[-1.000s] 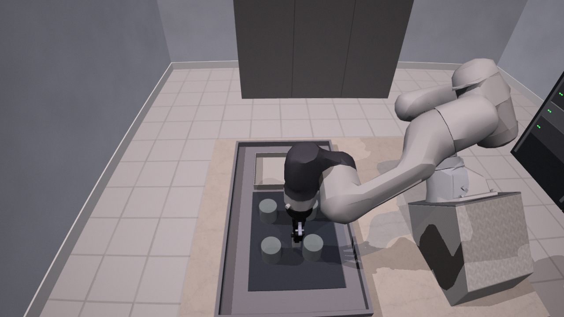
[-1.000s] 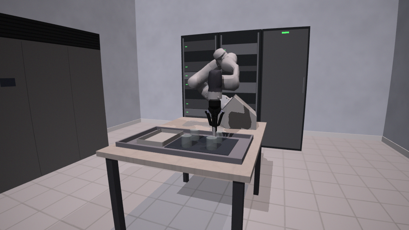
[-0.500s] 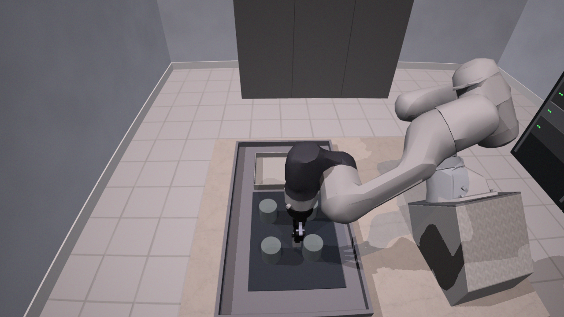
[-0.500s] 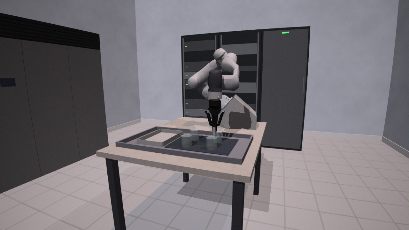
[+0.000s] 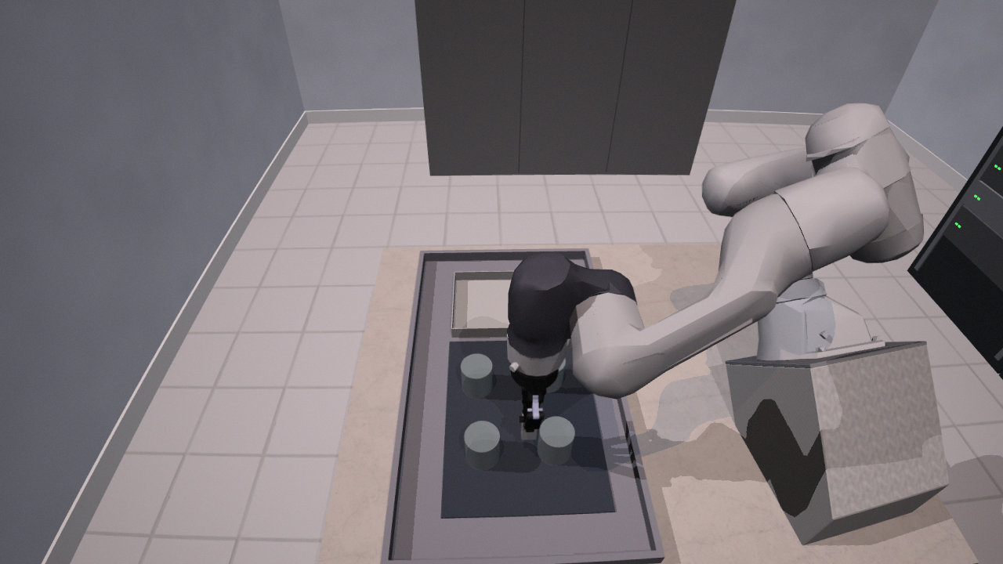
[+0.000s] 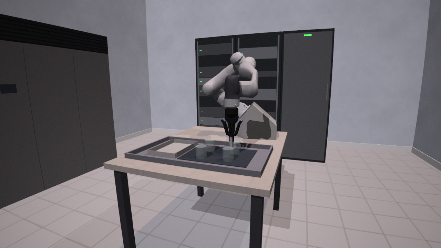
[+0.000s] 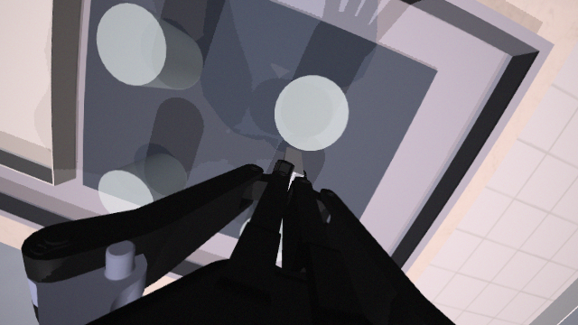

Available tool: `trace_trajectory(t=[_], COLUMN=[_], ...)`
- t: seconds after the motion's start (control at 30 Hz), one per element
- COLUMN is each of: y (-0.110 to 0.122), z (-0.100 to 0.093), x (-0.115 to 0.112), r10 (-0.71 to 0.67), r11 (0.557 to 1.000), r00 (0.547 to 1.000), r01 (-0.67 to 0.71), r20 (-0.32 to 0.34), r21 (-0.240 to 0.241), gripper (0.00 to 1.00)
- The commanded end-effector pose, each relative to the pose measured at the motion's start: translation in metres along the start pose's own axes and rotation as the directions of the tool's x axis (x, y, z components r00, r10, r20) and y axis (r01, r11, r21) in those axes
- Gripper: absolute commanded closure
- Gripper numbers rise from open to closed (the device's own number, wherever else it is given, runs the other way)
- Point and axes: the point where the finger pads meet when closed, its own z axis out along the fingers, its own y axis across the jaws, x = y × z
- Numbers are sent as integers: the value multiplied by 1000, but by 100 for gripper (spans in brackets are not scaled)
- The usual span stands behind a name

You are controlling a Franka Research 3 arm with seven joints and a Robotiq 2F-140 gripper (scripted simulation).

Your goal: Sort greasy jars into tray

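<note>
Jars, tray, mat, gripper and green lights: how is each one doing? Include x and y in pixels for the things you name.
Glass jars (image 5: 481, 449) (image 6: 228, 154) (image 7: 312, 113): all four standing on the mat; greasy or clean, can't tell.
Tray (image 5: 483, 301) (image 6: 172, 148) (image 7: 65, 113): no jars inside.
Mat (image 5: 526, 490) (image 6: 243, 159) (image 7: 375, 135): lying flat.
Gripper (image 5: 528, 430) (image 6: 231, 144) (image 7: 289, 161): shut, pointing down.
Green lights (image 5: 976, 197) (image 6: 307, 35): lit.

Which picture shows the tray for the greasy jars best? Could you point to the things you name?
The exterior view: the tray (image 5: 479, 333) (image 6: 163, 154) (image 7: 63, 113) shows with its whole rim there, nothing in front of it. The top view shows its left part, but the robot's arm (image 5: 543, 301) (image 6: 232, 88) hides the rest. The wrist view shows only one end, cut off by the picture's edge.
</note>
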Motion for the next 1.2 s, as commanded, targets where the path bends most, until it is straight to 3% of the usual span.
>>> trace_trajectory(t=[0.0, 1.17], y=[2, 2], z=[-1, -1], x=[0, 4], r10=[-1, -1], r11=[1000, 1000], r00=[1000, 1000], r01=[1, 1], r20=[4, 4], r21=[-5, -5], gripper=[100, 100])
